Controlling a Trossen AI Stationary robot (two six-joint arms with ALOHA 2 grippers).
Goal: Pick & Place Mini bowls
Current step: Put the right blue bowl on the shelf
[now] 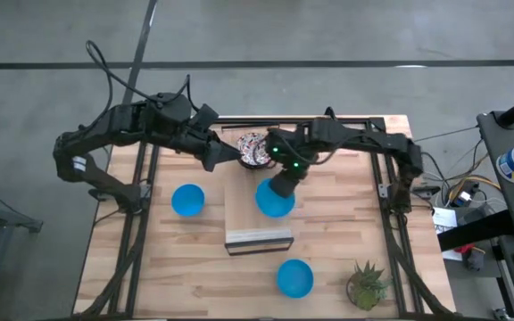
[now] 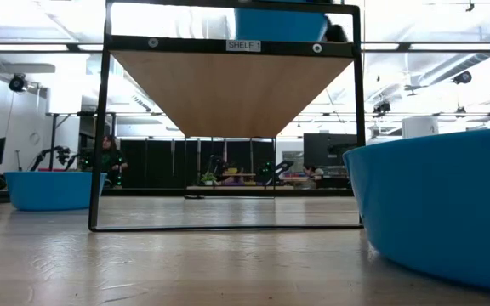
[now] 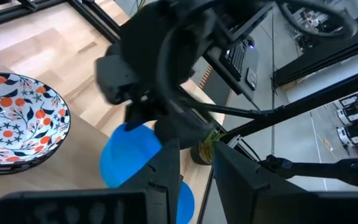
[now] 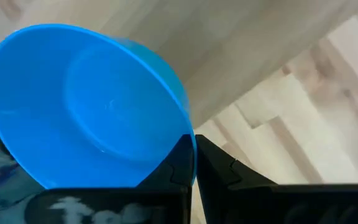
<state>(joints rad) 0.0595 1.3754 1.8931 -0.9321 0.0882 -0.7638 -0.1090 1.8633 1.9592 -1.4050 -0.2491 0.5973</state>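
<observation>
right gripper (image 4: 193, 163) pinches the rim of a blue bowl (image 4: 86, 102) above the pale board (image 1: 257, 214), left gripper (image 1: 226, 157) beside the speckled bowls (image 1: 255, 149), its grip impossible to tell.

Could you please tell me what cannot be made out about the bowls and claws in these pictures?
- Patterned bowls: the high view blurs the stack, and the arms overlap it; their number is unclear.
- Blue bowl held by the right claw: whether it touches the pale board is hidden.
- Left claw: its finger bases are cut off by the left wrist view's edge.
- Near blue bowl: cropped by the low view's edge.
</observation>
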